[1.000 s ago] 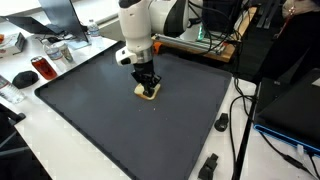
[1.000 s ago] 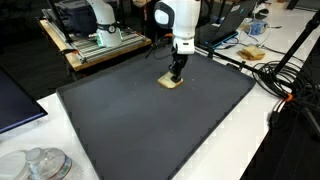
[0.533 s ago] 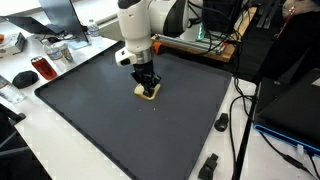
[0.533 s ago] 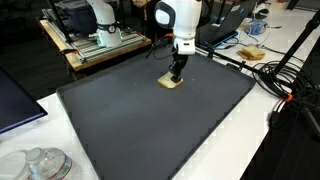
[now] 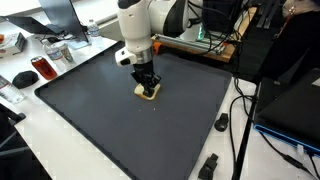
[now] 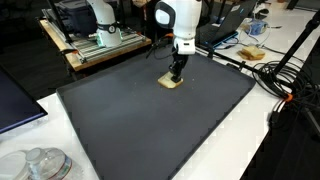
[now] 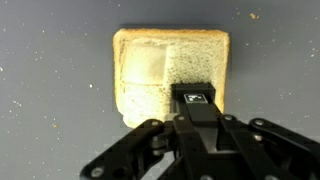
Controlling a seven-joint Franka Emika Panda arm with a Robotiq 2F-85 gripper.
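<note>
The jaws are partly closed, pointing straight down at the slice of bread [image 7: 150,70], off toward one edge rather than its middle. The slice lies flat right under them on the dark mat [image 5: 130,130] covering the tabletop [image 5: 45,142].

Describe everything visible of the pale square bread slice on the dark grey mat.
The pale, roughly square bread slice has a tan crust all round and a porous crumb, smoother on one half. It lies flat on the dark grey mat. The black gripper, partly closed, has its tips over one side of the slice; whether they press it or merely touch it cannot be told.
</note>
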